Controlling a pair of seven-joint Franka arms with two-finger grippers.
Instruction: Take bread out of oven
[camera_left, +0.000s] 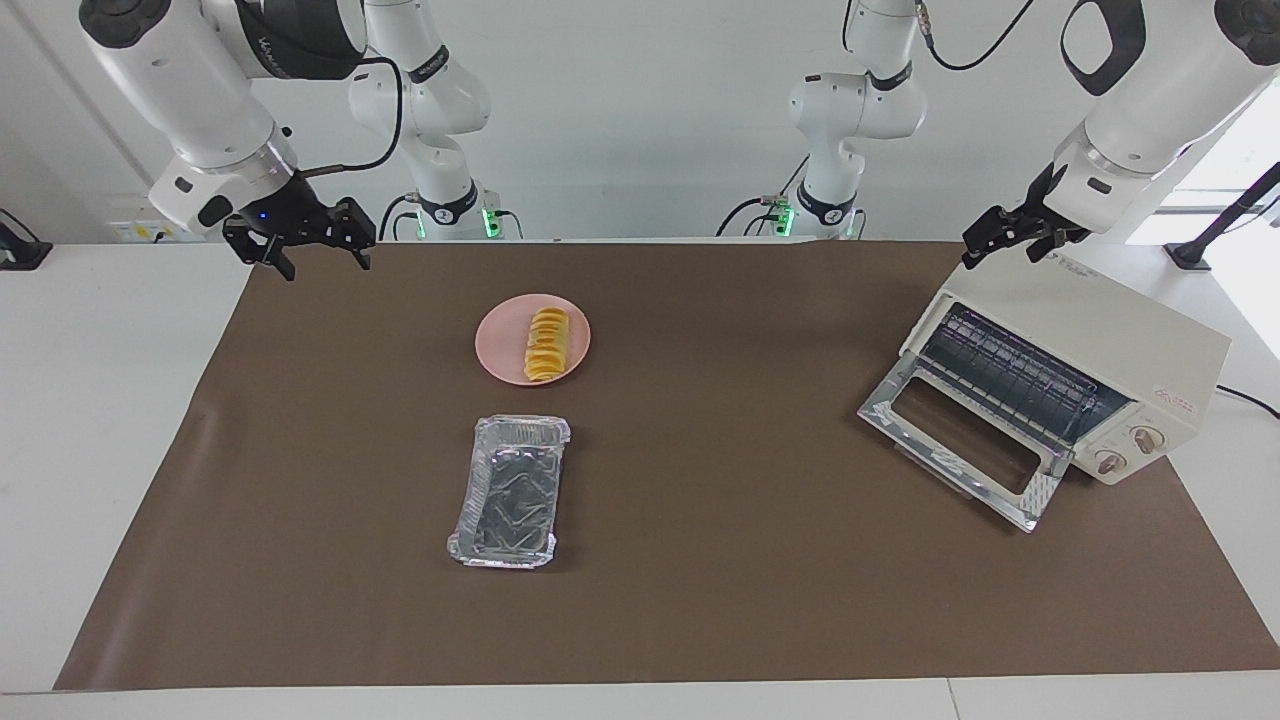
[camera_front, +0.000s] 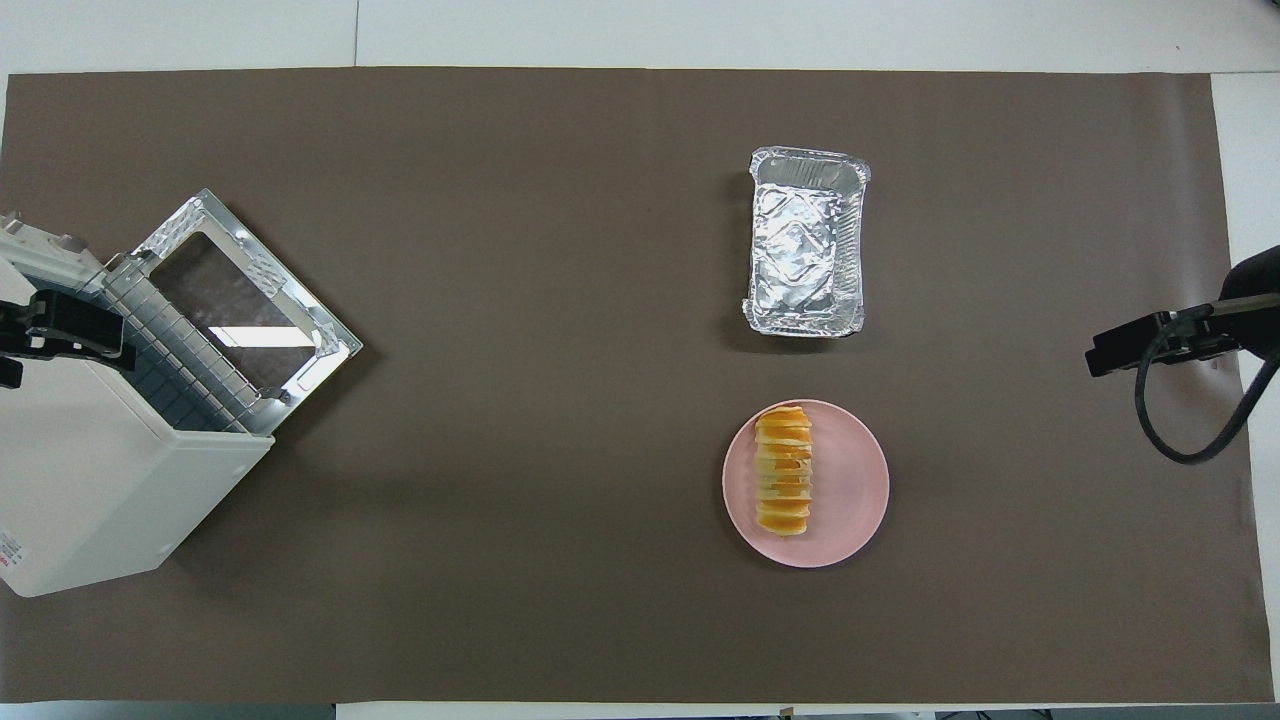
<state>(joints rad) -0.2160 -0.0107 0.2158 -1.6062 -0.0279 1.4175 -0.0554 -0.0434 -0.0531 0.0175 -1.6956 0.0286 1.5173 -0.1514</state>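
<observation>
In the facing view, the bread (camera_left: 546, 344) lies on a pink plate (camera_left: 500, 358), well apart from the oven (camera_left: 1120, 345), whose glass door (camera_left: 958, 443) hangs open at the left arm's end of the table. A foil tray (camera_left: 510, 490) sits farther from the robots than the plate. The right gripper (camera_left: 312, 250) hangs empty with its fingers spread, over the mat's edge at the right arm's end. The left gripper (camera_left: 1010, 240) hovers over the oven's top corner, spread as well and holding nothing. Judged from how things lie, the bread is already out, so little remains. The left gripper is close above the oven, so a careless drop could knock the casing and shift it. The open door juts onto the mat, and an arm sweeping low might catch it. A small red mark shows on the oven's end beside the knobs (camera_left: 1130, 450), and grey lettering on the right arm's dark joint; neither can be read.

In the overhead view, the bread (camera_front: 784, 483) rests toward one side of the plate (camera_front: 850, 490), not centred, so a bump to the plate could roll it off. The oven (camera_front: 90, 500) carries a small red label at its lower corner, illegible. Only the tip of the right gripper (camera_front: 1125, 348) shows at the mat's edge, and the left gripper (camera_front: 60, 335) is over the oven.
</observation>
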